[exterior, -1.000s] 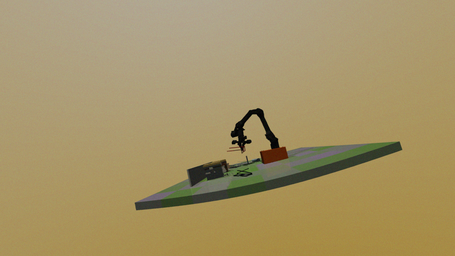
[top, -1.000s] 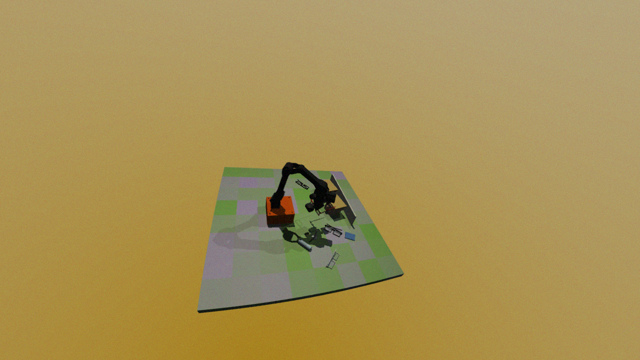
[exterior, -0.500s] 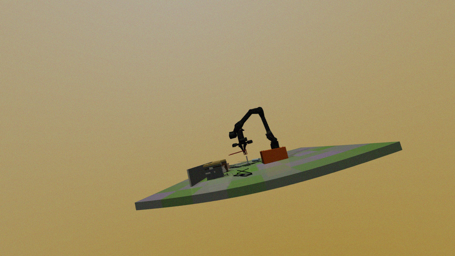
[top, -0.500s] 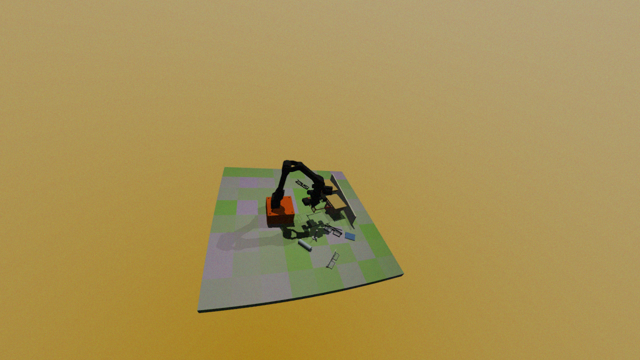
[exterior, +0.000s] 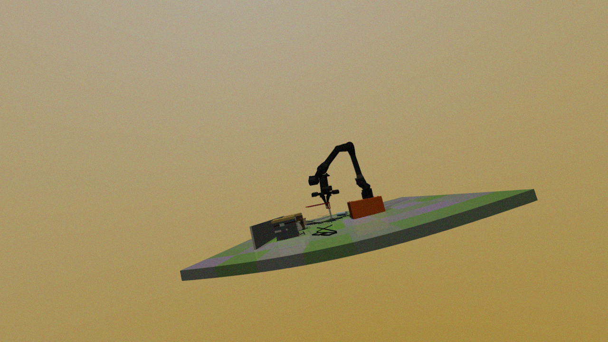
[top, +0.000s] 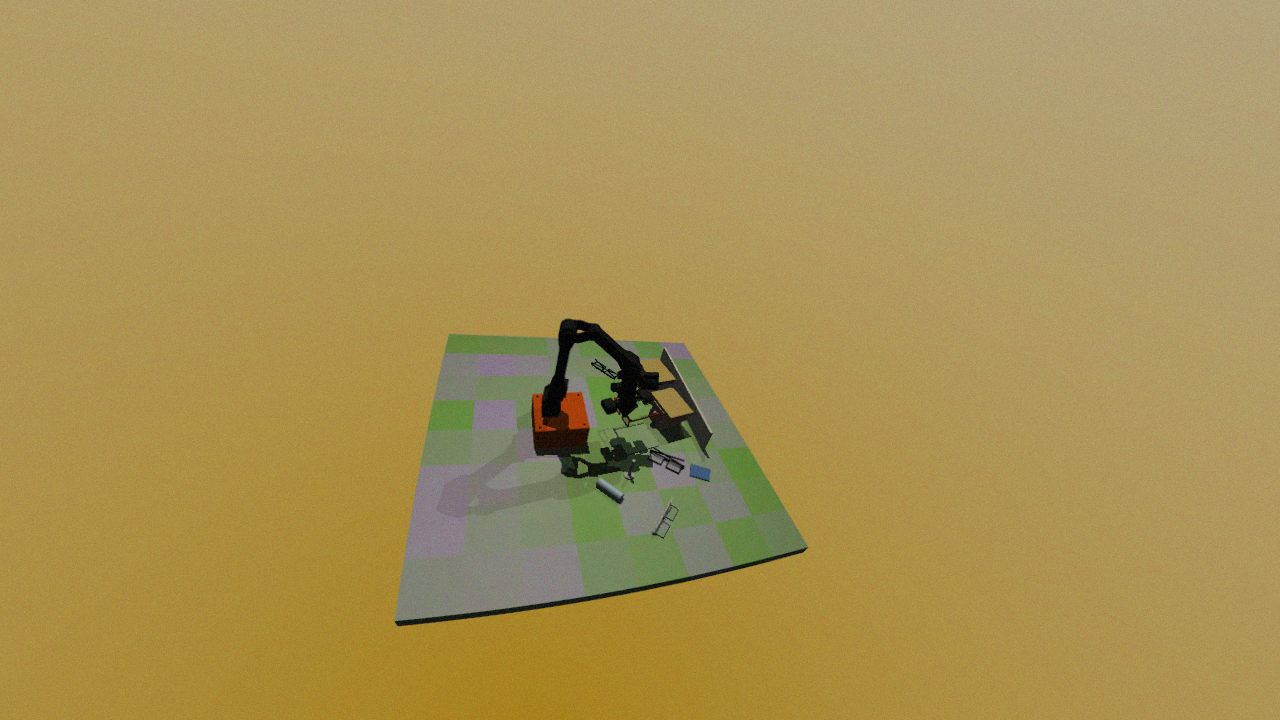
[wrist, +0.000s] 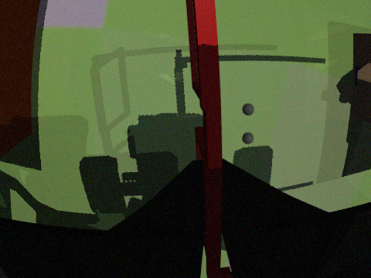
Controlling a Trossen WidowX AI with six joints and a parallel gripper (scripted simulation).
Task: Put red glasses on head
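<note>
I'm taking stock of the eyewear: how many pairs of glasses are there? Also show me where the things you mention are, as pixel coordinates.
4 visible: red glasses (top: pixel 640 418) (exterior: pixel 316 205) (wrist: pixel 210 96) in the gripper (top: pixel 629 414) (exterior: pixel 327 205) (wrist: pixel 207 170); three on the board (top: pixel 501 582) (exterior: pixel 382 238), two dark, one thin-rimmed. The arm (top: pixel 608 343) (exterior: pixel 356 163) may hide others.

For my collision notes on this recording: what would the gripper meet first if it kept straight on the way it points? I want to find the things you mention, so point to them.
Probably the patterned table top (top: pixel 492 532) (exterior: pixel 408 223) (wrist: pixel 162 96), below the gripper (top: pixel 625 412) (exterior: pixel 327 204) (wrist: pixel 207 170) and its red glasses (top: pixel 640 418) (exterior: pixel 316 205) (wrist: pixel 209 77). A thin post (exterior: pixel 330 213) looks close in the exterior view; depth there is unclear.

We see red glasses (top: pixel 640 418) (exterior: pixel 316 205) (wrist: pixel 210 116), a black arm (top: pixel 562 362) (exterior: pixel 356 163), an orange base block (top: pixel 562 436) (exterior: pixel 366 207), a blue flat piece (top: pixel 699 472), and a worktop (top: pixel 492 582) (exterior: pixel 450 212) (wrist: pixel 154 93) patched in green, grey and lilac. We find tan tops (top: pixel 673 402) (exterior: pixel 287 218) on the display boxes.
</note>
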